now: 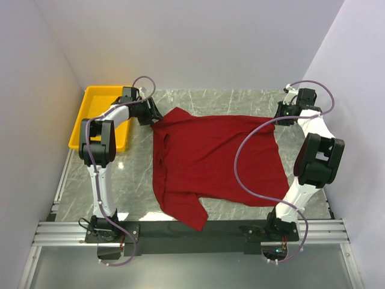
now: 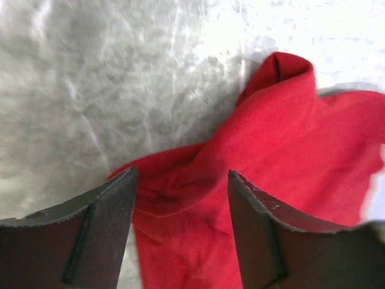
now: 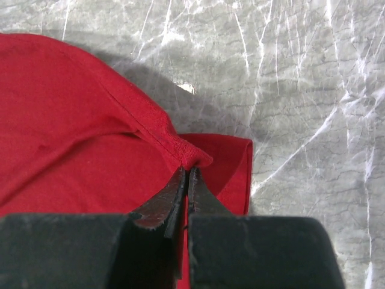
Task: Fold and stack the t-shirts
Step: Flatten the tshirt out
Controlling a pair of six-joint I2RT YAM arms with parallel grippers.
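Lying spread mid-frame on the marble tabletop (image 1: 240,99): one dark red t-shirt (image 1: 216,159). Left jaws apart, straddling its upper-left corner. Right jaws clamped on its upper-right hem fold. Yellow tray (image 1: 77,129), upper left.

The left end effector (image 2: 181,174) gapes over the t-shirt (image 2: 289,138) on the table (image 2: 90,90).

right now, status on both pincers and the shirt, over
Left pincer open over the t-shirt, far-left corner. Right pincer shut on far-right hem. T-shirt spread out, unfolded. Yellow bin apart from cloth; purple cable loops across t-shirt.
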